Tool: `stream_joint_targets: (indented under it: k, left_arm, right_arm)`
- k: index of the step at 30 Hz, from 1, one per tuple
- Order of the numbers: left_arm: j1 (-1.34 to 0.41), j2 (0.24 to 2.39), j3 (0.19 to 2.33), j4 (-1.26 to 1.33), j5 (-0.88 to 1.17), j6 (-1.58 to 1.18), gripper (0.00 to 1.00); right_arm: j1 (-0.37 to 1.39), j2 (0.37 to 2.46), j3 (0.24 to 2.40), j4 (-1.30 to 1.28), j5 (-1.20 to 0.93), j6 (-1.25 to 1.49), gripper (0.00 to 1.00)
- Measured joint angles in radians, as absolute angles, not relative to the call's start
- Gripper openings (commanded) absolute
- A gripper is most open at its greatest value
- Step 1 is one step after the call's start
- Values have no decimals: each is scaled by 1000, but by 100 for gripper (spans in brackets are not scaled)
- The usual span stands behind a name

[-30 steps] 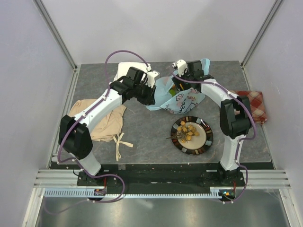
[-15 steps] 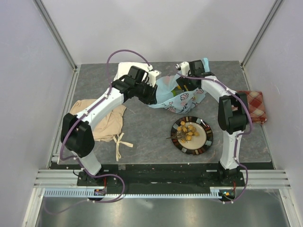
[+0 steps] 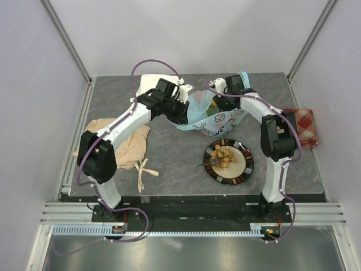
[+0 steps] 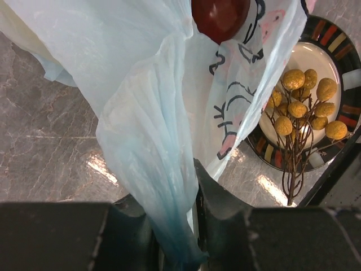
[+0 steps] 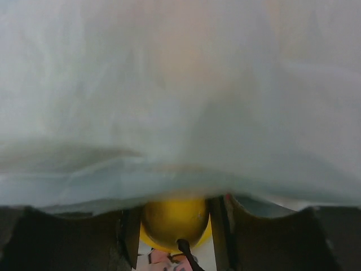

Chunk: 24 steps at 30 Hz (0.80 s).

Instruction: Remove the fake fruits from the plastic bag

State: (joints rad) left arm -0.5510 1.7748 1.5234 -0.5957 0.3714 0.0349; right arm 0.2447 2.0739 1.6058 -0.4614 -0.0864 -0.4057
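The light-blue plastic bag [image 3: 217, 119] lies at the back middle of the table. My left gripper [image 3: 181, 114] is shut on a bunched edge of the bag [image 4: 146, 113], holding it up. A dark-red fruit [image 4: 220, 17] shows through the film. My right gripper [image 3: 216, 103] reaches into the bag's mouth. In the right wrist view its fingers sit on both sides of a yellow fruit [image 5: 174, 217] with a dark stem, under the bag's film [image 5: 180, 101]. A tan berry cluster [image 3: 223, 157] lies on the striped plate [image 3: 246, 169].
A beige cloth [image 3: 121, 148] lies at the left under the left arm. A folded white cloth [image 3: 148, 84] sits behind the left gripper. A red checked cloth [image 3: 306, 125] lies at the right edge. The plate stands in front of the bag.
My right gripper has moved further into the bag and its jaws have narrowed around the yellow fruit. The left arm has shifted slightly right, still holding the bag.
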Motion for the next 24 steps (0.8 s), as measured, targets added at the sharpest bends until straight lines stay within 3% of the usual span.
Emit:
stream_joint_targets:
  k: [6,13,24]
  left_arm:
    - [-551,1775,1539,-592,371,35,25]
    - [-551,1775,1542,-593,371,35,25]
    - [-551,1804,1578,-590,338,35,25]
  right_arm:
    - [239,1904,1560,-487,-189,-403,1]
    - [223,1636,1498,-429,-363,-324,0]
    - [218,1531,1554,-503,-511,-210,0]
